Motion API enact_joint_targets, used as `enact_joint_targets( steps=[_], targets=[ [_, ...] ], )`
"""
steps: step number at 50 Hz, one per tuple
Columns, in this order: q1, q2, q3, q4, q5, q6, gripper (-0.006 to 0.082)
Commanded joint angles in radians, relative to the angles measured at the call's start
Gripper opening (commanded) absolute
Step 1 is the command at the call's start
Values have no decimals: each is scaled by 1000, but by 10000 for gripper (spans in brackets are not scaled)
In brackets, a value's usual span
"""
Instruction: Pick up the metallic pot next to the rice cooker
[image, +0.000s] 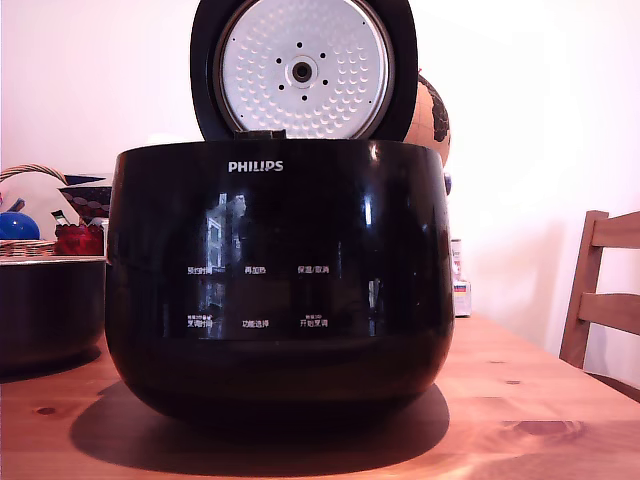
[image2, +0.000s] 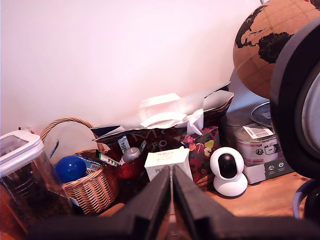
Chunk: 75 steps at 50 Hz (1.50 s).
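Observation:
The rice cooker (image: 280, 280) fills the middle of the exterior view: glossy black, white PHILIPS lettering, lid raised to show its silvery dimpled plate. The metallic pot (image: 45, 310) stands on the wooden table just off the cooker toward the exterior view's left; it is dark with a thin pale rim and cut by the frame edge. My gripper (image2: 171, 172) shows only in the wrist view. Its two dark fingers are pressed together with nothing between them, and it points at clutter along the wall. The black lid edge (image2: 292, 100) of the cooker sits beside it. The pot is out of the wrist view.
A wicker basket (image2: 92, 187) with a blue ball (image2: 70, 167), a clear lidded container (image2: 25, 175), a gift bag (image2: 170, 125), a white camera (image2: 228, 171) and a globe (image2: 265, 45) line the wall. A wooden chair (image: 605, 295) stands at the exterior view's right.

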Motion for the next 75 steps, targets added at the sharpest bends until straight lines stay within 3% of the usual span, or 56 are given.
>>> enact_joint_targets(
  steps=[1,17,28,32,38,40,41,43,44,46,47,51,58,61,75],
  targets=[
    [4,-4,-16,16,-2,1,-20],
    [4,-3,-8,-11,2,0,-20],
    [18,38,106,-270,77,29,-20],
    [32,67,169,-390,106,75,-21],
    [48,126,267,-591,132,297,-21],
    [49,149,296,-657,132,320,-21],
    [49,161,309,-687,132,397,-21],
    [49,185,330,-744,129,406,-21],
    [49,196,339,-771,129,484,-20],
    [49,218,351,-816,129,484,-17],
    [49,230,355,-839,129,549,-10],
    [50,275,357,-886,125,583,63],
    [55,358,357,-899,100,625,369],
    [55,393,357,-886,66,651,442],
    [85,583,357,-868,80,746,456]
  ],
)
